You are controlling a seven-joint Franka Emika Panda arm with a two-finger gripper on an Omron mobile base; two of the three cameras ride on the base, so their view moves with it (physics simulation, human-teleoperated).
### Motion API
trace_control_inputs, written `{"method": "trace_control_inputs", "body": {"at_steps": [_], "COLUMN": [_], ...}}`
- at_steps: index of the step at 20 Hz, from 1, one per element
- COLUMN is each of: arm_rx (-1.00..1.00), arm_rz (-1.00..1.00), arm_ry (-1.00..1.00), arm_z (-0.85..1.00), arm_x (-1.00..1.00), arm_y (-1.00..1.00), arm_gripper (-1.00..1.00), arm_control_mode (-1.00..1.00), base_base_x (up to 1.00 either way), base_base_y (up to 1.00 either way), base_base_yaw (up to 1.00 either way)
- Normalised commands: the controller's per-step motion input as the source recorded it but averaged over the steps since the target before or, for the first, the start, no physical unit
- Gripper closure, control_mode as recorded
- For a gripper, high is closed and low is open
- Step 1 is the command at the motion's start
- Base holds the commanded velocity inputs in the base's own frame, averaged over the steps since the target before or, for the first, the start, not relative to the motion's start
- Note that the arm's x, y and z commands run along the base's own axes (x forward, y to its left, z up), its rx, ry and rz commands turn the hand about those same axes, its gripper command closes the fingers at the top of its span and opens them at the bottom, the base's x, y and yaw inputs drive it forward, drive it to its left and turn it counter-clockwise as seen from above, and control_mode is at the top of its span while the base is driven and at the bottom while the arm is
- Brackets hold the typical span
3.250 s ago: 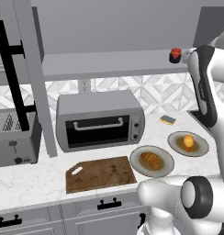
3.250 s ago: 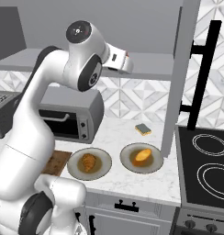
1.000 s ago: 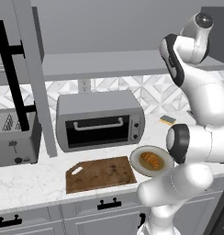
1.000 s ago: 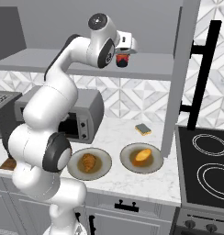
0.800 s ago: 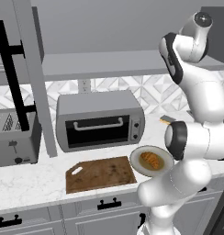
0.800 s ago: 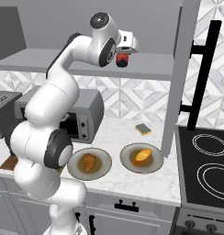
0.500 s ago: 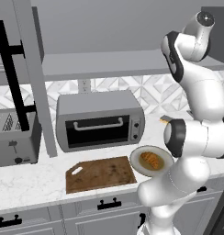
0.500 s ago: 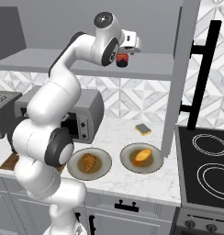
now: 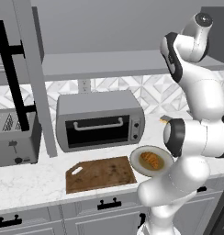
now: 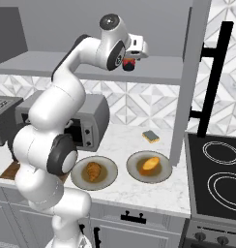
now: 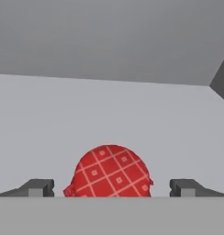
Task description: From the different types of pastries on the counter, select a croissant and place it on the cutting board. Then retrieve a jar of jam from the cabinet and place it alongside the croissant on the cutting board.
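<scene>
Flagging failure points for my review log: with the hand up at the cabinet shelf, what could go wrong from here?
The open gripper brackets the jar of jam with wide gaps, so closing off-centre could shove or tip it. The croissant sits on its plate, not on the cutting board; taking the jam now may leave that step undone.

place: rendered home kitchen | evidence: white marble-look counter [image 9: 26, 183] with grey drawer fronts below | toaster oven [image 9: 100, 120] and toaster [image 9: 13, 140] against a patterned tile backsplash [image 10: 139, 104] | black cooktop [image 10: 216, 181] | open grey cabinet shelf [image 9: 109, 64] overhead
</scene>
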Motion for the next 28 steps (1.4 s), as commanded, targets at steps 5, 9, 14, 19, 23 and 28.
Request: {"method": "trace_control_inputs", "body": {"at_steps": [5, 9, 14, 19, 23, 28], "arm_rx": [0.0, 0.0, 0.0, 0.0, 0.0, 0.0], "arm_rz": [0.0, 0.0, 0.0, 0.0, 0.0, 0.0], "arm_ry": [0.0, 0.01, 0.01, 0.0, -0.02, -0.02], "arm_z": [0.0, 0.0, 0.01, 0.02, 0.08, 0.05], "arm_x": [0.0, 0.0, -0.19, -0.65, -0.98, -1.0], "arm_y": [-0.1, -0.02, 0.08, 0.01, 0.0, 0.0], "arm_gripper": [1.0, 1.0, 1.0, 1.0, 1.0, 1.0], "arm_control_mode": [-1.0, -1.0, -1.0, -1.0, -1.0, -1.0], "base_base_x": [0.0, 0.0, 0.0, 0.0, 0.0, 0.0], "base_base_y": [0.0, 0.0, 0.0, 0.0, 0.0, 0.0], "base_base_yaw": [0.0, 0.0, 0.0, 0.0, 0.0, 0.0]}}
